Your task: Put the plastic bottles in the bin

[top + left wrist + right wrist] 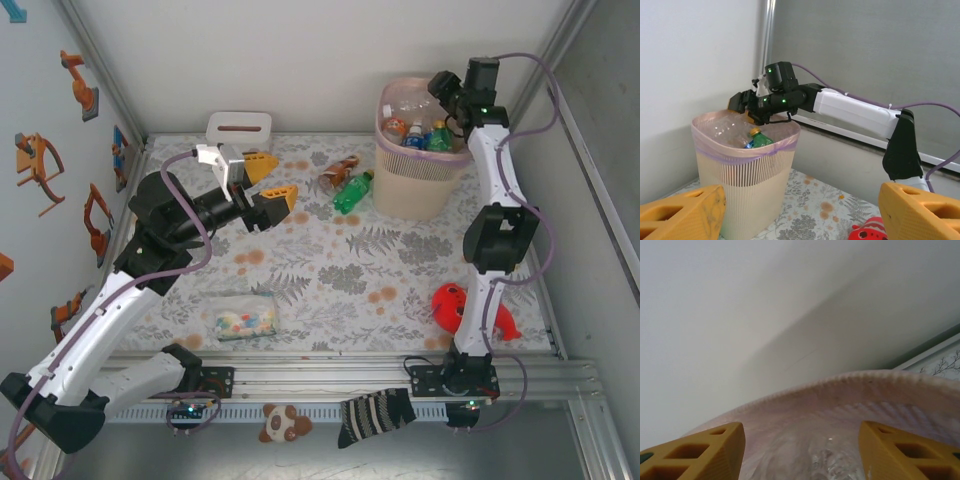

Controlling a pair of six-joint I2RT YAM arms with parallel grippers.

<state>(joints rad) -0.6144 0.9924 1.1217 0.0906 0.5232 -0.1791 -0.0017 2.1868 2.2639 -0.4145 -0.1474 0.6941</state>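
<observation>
Holds right claw (801, 442) apart and empty over the bin (415, 190); holds left claw (268, 178) apart above the worktop (400, 270), near a green bottle (352, 192) lying flat.

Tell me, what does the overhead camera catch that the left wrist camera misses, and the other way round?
Overhead adds a green bottle and a brown bottle lying on the table, plus a white tissue box and a clear packet. The left wrist view adds a side-on look at how close the right hand hangs over the bin. Both share the bin, that open right hand, the red toy and the open left hand.
</observation>
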